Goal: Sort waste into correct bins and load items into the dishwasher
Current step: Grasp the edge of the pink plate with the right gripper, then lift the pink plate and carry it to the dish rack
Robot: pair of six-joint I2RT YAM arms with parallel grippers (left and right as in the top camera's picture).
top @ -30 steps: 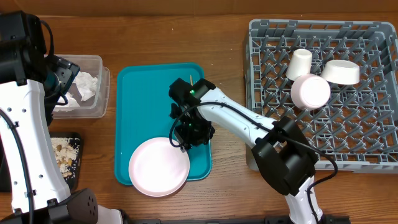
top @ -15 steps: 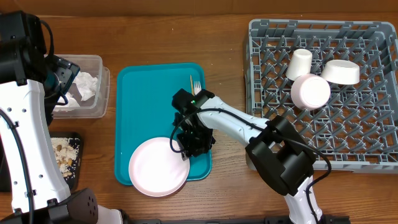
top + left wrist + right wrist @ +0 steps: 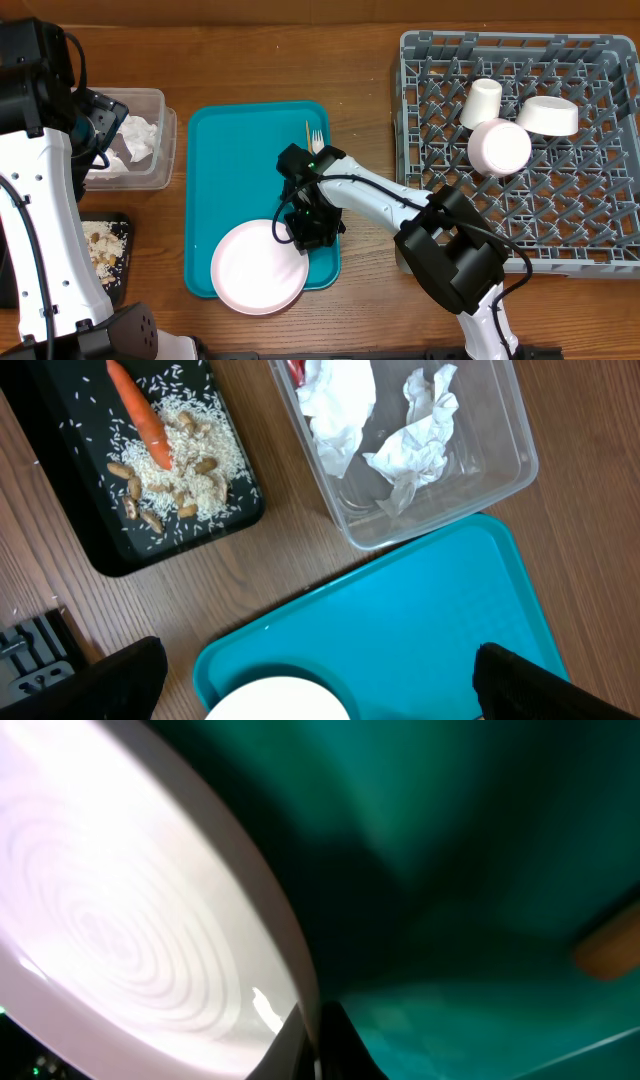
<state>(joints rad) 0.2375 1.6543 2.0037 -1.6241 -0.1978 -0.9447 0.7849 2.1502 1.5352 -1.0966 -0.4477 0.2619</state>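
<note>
The pale-pink plate lies at the front of the teal tray. My right gripper is shut on its right rim; in the right wrist view the rim runs between the jaws. A white fork and a wooden stick lie at the tray's far right. My left gripper is open and empty high above the clear tub. The clear tub holds napkins and a red wrapper. The black tray holds a carrot and rice.
The grey dish rack stands at the right with a white cup and two bowls in it. The clear tub and black tray sit left of the teal tray.
My right gripper moved toward the front of the tray, uncovering the fork and stick, and closed on the plate's rim. The plate has shifted slightly to the right.
</note>
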